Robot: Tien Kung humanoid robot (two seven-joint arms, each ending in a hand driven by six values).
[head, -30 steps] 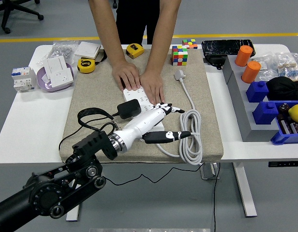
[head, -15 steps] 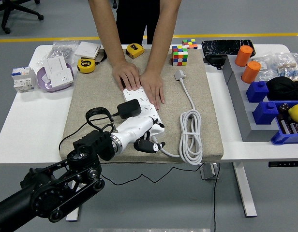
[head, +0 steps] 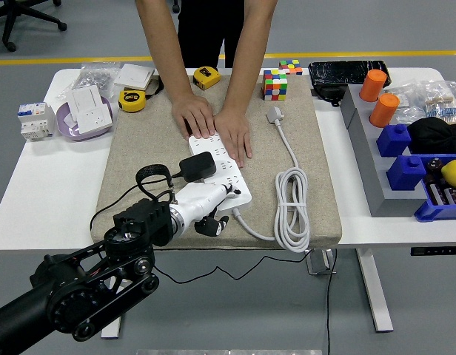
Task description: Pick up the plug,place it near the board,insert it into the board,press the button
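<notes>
We see the left hand (head: 211, 209) drawn back toward the mat's (head: 132, 159) near edge — a second ago its fingers stretched out over the board (head: 222, 171) toward the coiled cord (head: 293, 211), and now they are curled under, gripping nothing, at the board's near end. The black plug (head: 198, 166) sits on the board's left side, where it was before. A person's two hands (head: 213, 126) press the board's far end flat — unchanged. We do not see the right arm.
</notes>
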